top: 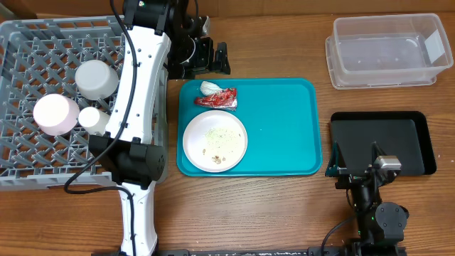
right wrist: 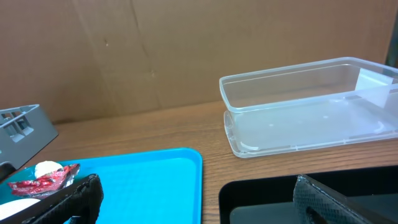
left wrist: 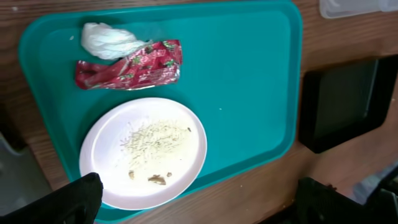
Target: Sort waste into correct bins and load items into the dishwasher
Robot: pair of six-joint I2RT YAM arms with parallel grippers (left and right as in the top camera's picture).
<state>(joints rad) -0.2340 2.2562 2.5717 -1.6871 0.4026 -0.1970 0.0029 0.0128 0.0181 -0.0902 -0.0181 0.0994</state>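
Only overhead shows the racked bowls [top: 96, 77], seemingly upturned; left claw [left wrist: 205, 198] and right claw [right wrist: 199, 199] spread.

A large teal tray [top: 284, 128] with rounded corners and a raised rim lies flat near the middle of the wooden table [top: 242, 213], its long sides running left to right in the overhead view. The table's brown grain shows on every side of the tray. Along the table's far edge stands a plain brown cardboard wall [right wrist: 155, 50], marked by faint creases.
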